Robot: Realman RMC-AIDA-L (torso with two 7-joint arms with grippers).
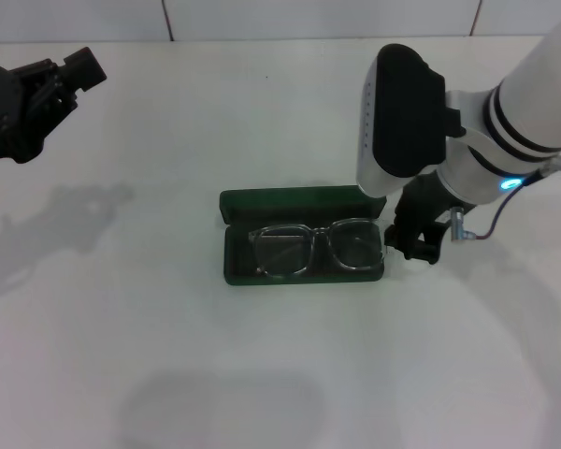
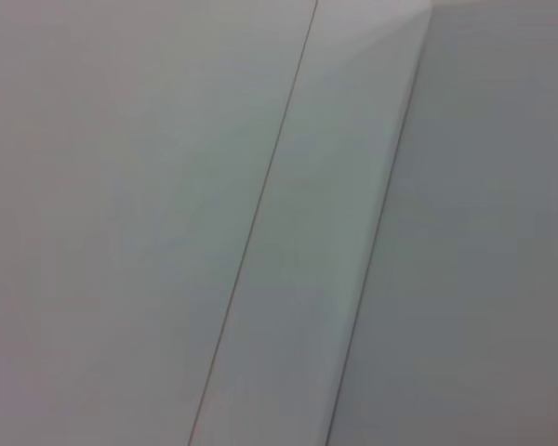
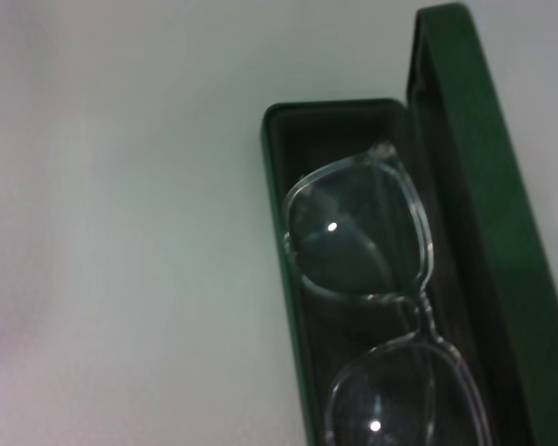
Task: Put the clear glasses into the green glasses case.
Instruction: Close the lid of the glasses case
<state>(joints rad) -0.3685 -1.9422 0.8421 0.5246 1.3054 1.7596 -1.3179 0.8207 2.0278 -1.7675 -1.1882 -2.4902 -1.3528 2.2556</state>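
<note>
- From the head camera, you had the green glasses case (image 1: 304, 238) lying open near the middle of the white counter (image 1: 168, 355), its lid standing up along the far edge.
- The clear glasses (image 1: 316, 247) lay inside the case's tray, lenses facing up.
- Your right gripper (image 1: 413, 238) sat just beside the right end of the case, low over the counter; I could not tell how far its jaws were parted, and it held nothing that I could see.
- Your left gripper (image 1: 82, 67) was parked far off at the upper left, well apart from the case; its jaw state was unreadable too.
- The left wrist camera gave you only plain pale surfaces.
- The right wrist camera showed you the glasses (image 3: 377, 297) resting in the case (image 3: 288, 279) on its dark lining, the lid (image 3: 484, 204) raised alongside.
</note>
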